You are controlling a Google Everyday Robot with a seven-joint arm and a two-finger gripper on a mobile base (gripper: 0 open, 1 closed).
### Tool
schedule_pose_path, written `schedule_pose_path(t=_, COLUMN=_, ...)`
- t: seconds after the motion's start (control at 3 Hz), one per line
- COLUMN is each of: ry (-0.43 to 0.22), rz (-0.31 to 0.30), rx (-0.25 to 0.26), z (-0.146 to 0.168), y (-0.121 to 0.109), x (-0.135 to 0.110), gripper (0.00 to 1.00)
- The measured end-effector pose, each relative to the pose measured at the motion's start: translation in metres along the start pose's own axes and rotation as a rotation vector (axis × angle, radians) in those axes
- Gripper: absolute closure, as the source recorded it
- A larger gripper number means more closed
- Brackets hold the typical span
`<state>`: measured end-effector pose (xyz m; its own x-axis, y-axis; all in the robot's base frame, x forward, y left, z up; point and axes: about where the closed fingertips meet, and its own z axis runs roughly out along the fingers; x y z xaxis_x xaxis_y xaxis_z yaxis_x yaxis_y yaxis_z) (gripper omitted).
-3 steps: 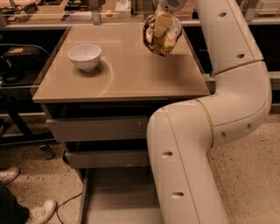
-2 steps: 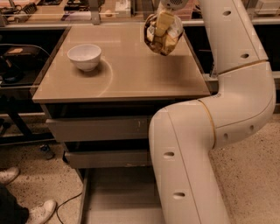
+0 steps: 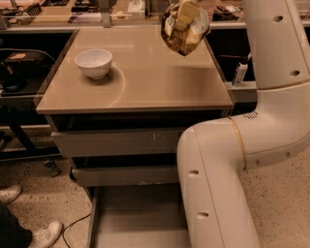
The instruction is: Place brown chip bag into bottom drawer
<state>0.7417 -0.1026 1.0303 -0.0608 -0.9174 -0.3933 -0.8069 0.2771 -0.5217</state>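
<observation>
Lifted slightly, the brown chip bag [image 3: 185, 30] hangs above the table's [image 3: 145, 82] far right corner. Nearest, the bottom drawer [image 3: 135, 218] stands pulled out, its right side hidden behind the bent arm [image 3: 218, 169], which rises to the gripper [image 3: 188, 8], jaws pinching the bag.

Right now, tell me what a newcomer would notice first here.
The big white robot arm fills the right foreground. At the top edge, the gripper holds the brown chip bag in the air over the far right part of the cabinet top, while a white bowl sits on its left side. Below, the bottom drawer is pulled out, with nothing visible in it.
</observation>
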Motion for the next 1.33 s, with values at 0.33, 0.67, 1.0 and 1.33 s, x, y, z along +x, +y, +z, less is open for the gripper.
schedule_pose_path(t=0.33, ry=-0.044, rz=0.066, rx=0.021, z=-0.016, y=0.020, x=-0.002, gripper=1.00)
schedule_pose_path(t=0.67, ry=-0.132, rz=0.050, rx=0.069, z=-0.035, y=0.024, x=-0.032, gripper=1.00)
schedule_pose_path(t=1.0, ry=-0.150, rz=0.053, rx=0.082, z=-0.031, y=0.020, x=-0.037, gripper=1.00)
schedule_pose_path(t=1.33, ry=-0.138, rz=0.070, rx=0.071, z=-0.029, y=0.028, x=-0.034, gripper=1.00)
